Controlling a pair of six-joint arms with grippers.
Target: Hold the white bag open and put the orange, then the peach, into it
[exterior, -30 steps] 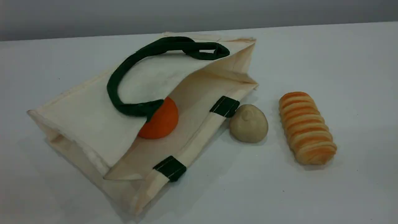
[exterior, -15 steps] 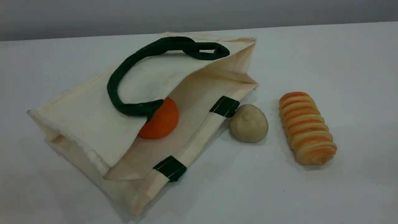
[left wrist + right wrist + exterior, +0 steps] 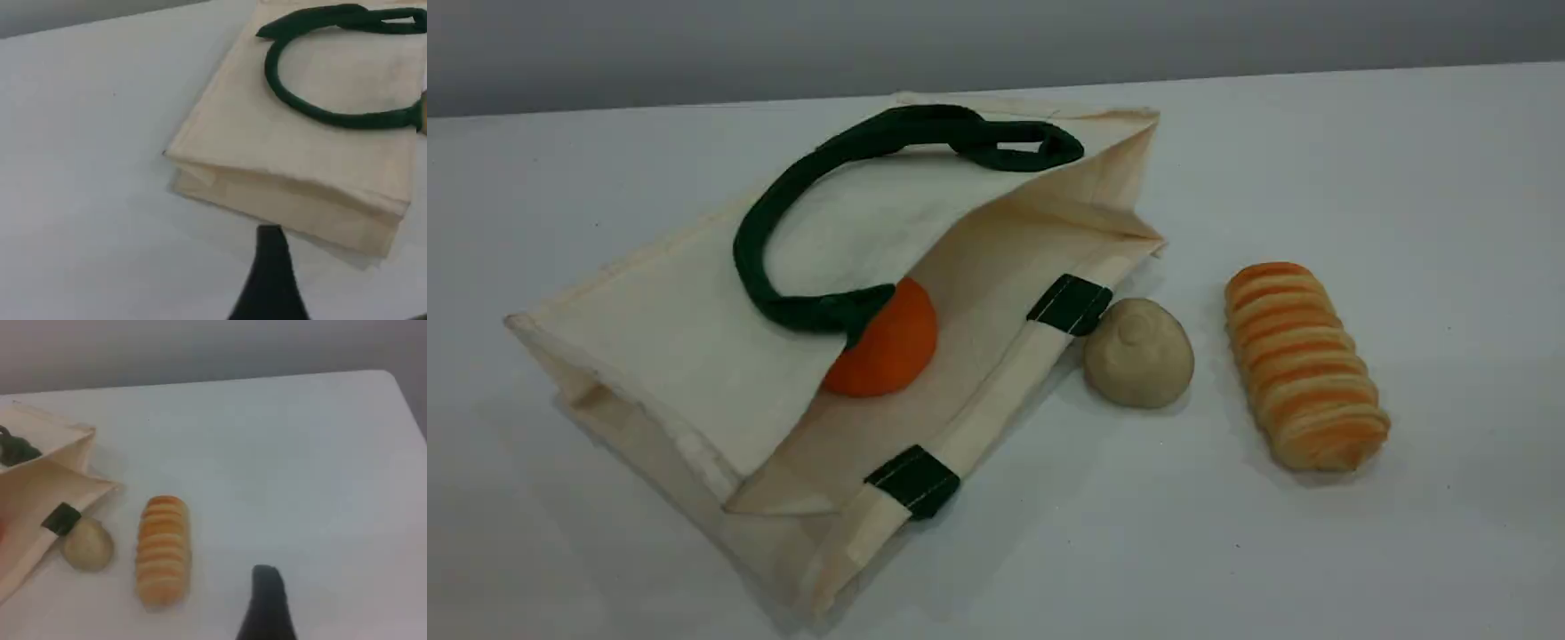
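Hovering over the table (image 3: 87,173), the left pincer (image 3: 270,277) is standing wide apart with nothing between its fingers; only one dark fingertip is showing in its own view. The white bag (image 3: 287,160) is lying flat on its side just ahead of that fingertip, turning a folded edge toward it. The bag's dark green handle (image 3: 333,119) is curling on the upper panel farther ahead and to the right.

The orange (image 3: 889,342) is sitting in the bag's open mouth, at the end away from the left pincer. The upper panel and the handle's end are half covering it.

A beige bun (image 3: 88,545) is resting just beside the mouth's rim, next to a green patch (image 3: 61,518), well ahead and to the left of the right pincer (image 3: 267,603). A striped bread roll (image 3: 162,547) is lying nearer that pincer, ahead and slightly left of it, apart from the bun. The right pincer is likewise hanging wide and gripping nothing above bare tabletop.
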